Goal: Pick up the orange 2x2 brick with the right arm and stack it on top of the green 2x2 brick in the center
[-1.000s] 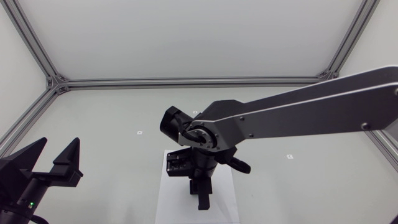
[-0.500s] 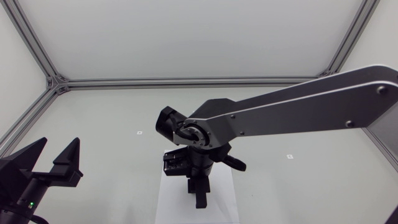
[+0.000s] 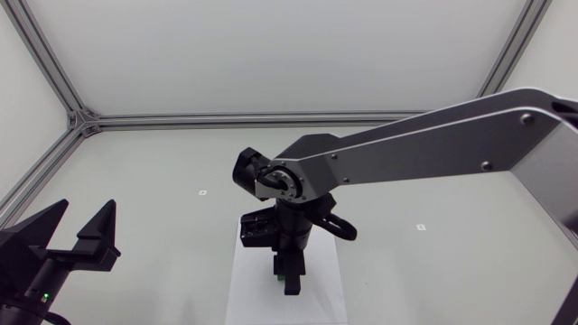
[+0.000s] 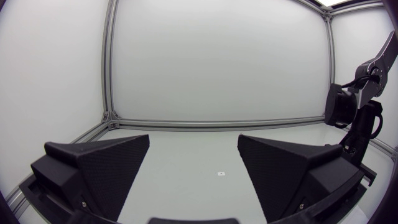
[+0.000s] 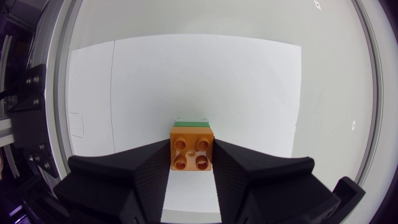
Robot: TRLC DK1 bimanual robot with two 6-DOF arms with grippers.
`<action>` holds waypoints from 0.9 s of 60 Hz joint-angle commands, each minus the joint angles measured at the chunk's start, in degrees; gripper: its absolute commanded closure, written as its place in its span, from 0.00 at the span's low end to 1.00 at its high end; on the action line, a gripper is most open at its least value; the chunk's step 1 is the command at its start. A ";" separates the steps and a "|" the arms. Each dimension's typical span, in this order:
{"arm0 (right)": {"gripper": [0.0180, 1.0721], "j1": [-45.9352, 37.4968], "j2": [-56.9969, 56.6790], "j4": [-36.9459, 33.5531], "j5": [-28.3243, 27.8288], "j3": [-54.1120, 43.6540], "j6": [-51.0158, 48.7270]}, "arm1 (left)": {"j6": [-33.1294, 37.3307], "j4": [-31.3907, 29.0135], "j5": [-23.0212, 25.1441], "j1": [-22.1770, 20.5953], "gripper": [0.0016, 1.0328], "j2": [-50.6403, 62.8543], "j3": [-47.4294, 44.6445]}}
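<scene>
our right tool (image 5: 191, 149) clamps the orange brick (image 5: 191, 154); pressed down squarely over the green brick (image 5: 191, 124), it may seat.

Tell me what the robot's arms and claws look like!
The right arm is a long, flat silver-grey link dotted with small dark screws, ending in a round black joint. The right gripper and left gripper are matte black, each with two broad wedge-shaped fingers that have a finely bumpy surface. A tiny green light glows on the left gripper's base.
</scene>
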 commanded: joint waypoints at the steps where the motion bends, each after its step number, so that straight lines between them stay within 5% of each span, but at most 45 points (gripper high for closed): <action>1: 0.95 0.06 2.38 -0.88 -0.10 -4.80 -0.46 | 0.75 -0.76 0.25 0.16 0.04 -0.45 -2.35; 22: 0.95 1.81 3.52 -0.35 4.20 -3.22 2.35 | 0.75 -0.84 0.25 0.16 0.04 -0.45 -2.35; 42: 0.95 -0.91 3.79 -0.35 -1.68 -3.13 -0.73 | 0.75 -0.84 0.25 0.16 0.04 -0.45 -2.35; 54: 0.95 -0.38 3.61 3.08 1.13 -5.42 0.15 | 0.75 -0.76 0.25 0.16 0.04 -0.45 -2.35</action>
